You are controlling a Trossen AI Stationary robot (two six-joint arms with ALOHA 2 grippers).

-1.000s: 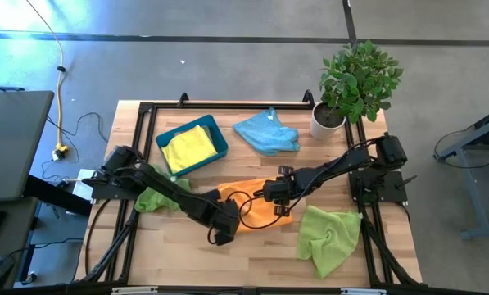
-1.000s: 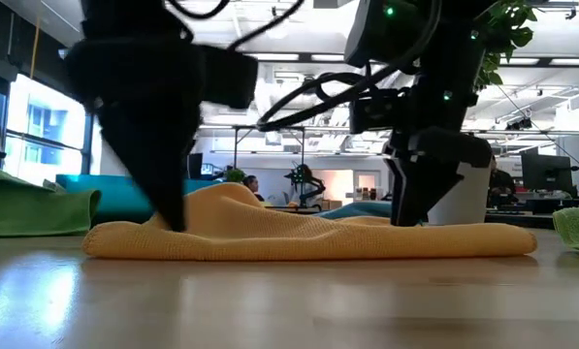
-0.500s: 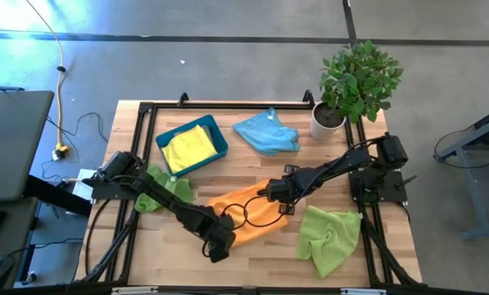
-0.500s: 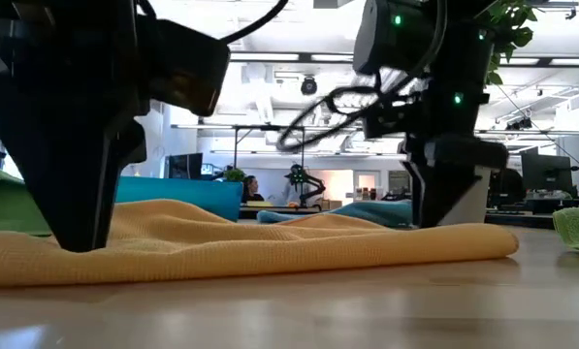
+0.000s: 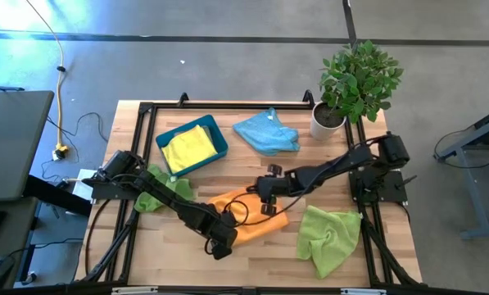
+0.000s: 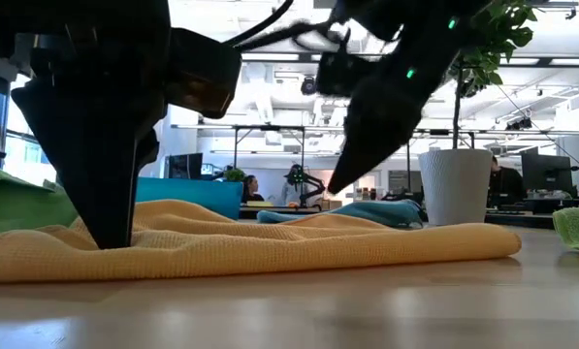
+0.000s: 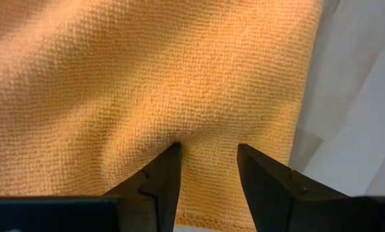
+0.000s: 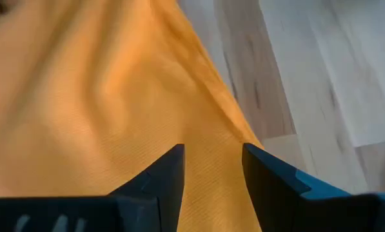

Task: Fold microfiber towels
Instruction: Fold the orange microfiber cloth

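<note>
Orange towel [image 5: 248, 215] lying spread at the middle of the desk [image 5: 269, 250], between the two lime-green towels. My left jaws [image 7: 207, 156] press their parted tips into its near corner, gripping nothing. My right jaws [image 8: 213, 161] hang released just above its far edge.

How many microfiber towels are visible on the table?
5: yellow towel in the teal tray; light blue towel beside the potted plant; orange towel mid-table; two lime green towels, left and right. More may be hidden.
</note>
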